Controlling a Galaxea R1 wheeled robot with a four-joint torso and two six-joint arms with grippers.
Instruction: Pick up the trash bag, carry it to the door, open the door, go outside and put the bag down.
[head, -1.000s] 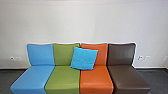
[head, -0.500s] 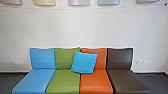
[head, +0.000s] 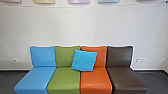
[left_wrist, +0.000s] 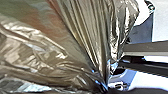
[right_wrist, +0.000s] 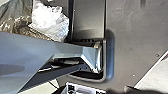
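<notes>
Left gripper (left_wrist: 106, 88) pinching gathered trash bag (left_wrist: 85, 32), right gripper's state impossible to tell, coloured seats (head: 63, 80) low in head view, blue cushion (head: 84, 60) near centre.

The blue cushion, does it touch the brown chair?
Apart. The head view shows part of the orange backrest between the blue cushion and the brown chair.

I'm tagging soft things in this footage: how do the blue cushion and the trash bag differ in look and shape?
The cushion is bright blue; the trash bag is mostly a brownish grey.
The cushion looks matt, while the bag glints in many places.
The cushion is squarish and plump, leaning against the green and orange backrests; the bag is crumpled and drawn into long folds that narrow together.
Both look soft.
</notes>
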